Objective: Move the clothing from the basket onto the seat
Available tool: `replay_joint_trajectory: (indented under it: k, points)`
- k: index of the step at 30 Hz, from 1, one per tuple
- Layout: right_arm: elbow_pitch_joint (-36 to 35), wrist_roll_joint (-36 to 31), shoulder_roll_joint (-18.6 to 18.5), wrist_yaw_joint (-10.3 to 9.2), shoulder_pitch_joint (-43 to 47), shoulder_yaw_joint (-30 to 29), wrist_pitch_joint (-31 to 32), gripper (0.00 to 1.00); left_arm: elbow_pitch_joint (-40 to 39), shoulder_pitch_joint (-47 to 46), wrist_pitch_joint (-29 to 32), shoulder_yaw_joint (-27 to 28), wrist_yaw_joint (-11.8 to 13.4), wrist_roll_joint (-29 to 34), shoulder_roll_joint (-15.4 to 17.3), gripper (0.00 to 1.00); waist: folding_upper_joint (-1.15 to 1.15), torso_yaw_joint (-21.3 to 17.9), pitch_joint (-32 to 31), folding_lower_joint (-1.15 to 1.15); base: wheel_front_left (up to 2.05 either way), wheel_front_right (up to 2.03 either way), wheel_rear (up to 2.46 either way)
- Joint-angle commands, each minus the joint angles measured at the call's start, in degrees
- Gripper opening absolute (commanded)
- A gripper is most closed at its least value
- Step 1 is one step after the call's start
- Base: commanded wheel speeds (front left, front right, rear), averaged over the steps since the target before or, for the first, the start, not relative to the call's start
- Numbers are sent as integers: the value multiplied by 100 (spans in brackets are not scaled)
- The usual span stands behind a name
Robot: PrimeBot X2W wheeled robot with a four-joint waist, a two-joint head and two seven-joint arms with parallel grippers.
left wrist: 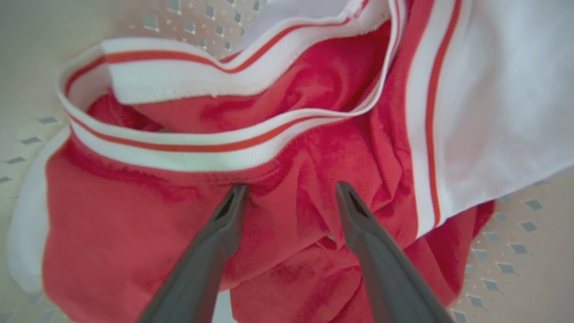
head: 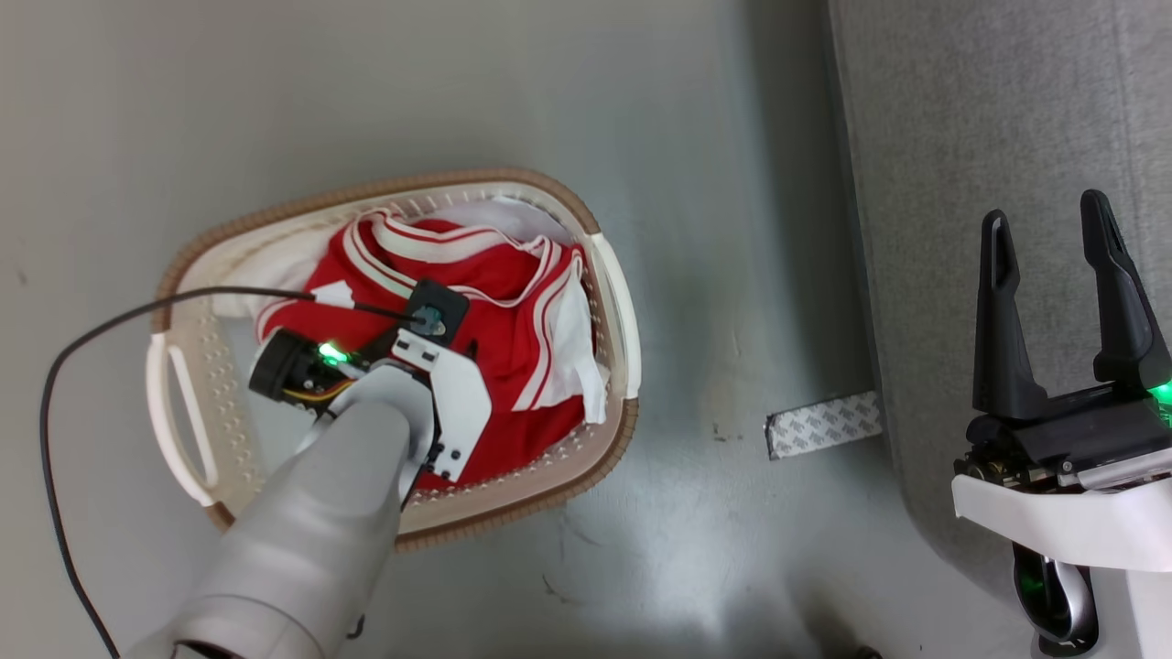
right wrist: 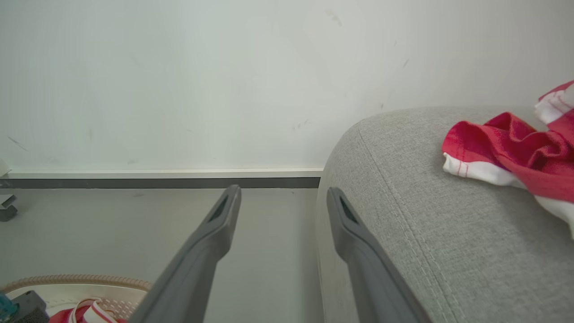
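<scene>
Red clothing (head: 494, 348) with white stripes fills the cream basket (head: 615, 293) on the floor. My left arm reaches down into the basket. In the left wrist view my left gripper (left wrist: 289, 190) is open, its two fingertips resting on the red fabric (left wrist: 134, 233) just below a white striped band. My right gripper (head: 1053, 229) stands open with nothing between its fingers, over the edge of the grey seat (head: 971, 110). In the right wrist view another red and white garment (right wrist: 515, 157) lies on the seat (right wrist: 448, 233) to the right of the right gripper (right wrist: 282, 193).
A black cable (head: 55, 366) loops from the left wrist over the floor left of the basket. A strip of patterned tape (head: 824, 426) lies on the floor by the seat's edge. A pale wall with a dark skirting (right wrist: 157, 181) stands behind.
</scene>
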Motion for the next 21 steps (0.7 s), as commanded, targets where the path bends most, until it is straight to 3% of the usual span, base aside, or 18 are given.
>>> replay_joint_trajectory:
  k: [1,8,9,10,11,21]
  points:
    - [-41,7,-2,-2,-72,-9,3,100,35,-85,-8,-6,2,12,45,100,0,-34,106,-1,0,0,0]
    - [-111,61,-2,-2,-23,-37,3,100,93,-263,149,-138,-100,62,87,100,0,-85,321,-1,0,0,0]
    - [-132,64,-2,-2,-13,-35,3,100,99,-279,165,-160,-120,70,104,49,0,-100,352,-1,0,0,0]
    - [-147,66,-3,-2,-7,-36,3,100,105,-288,170,-174,-125,68,122,31,0,-114,379,-1,0,0,0]
    - [-161,64,-2,-2,2,-41,3,100,112,-292,186,-211,-164,94,137,0,0,-128,400,-1,0,0,0]
    - [-35,39,-3,-2,91,-134,3,100,127,-48,-198,-130,-388,-234,25,0,0,46,62,-1,0,0,0]
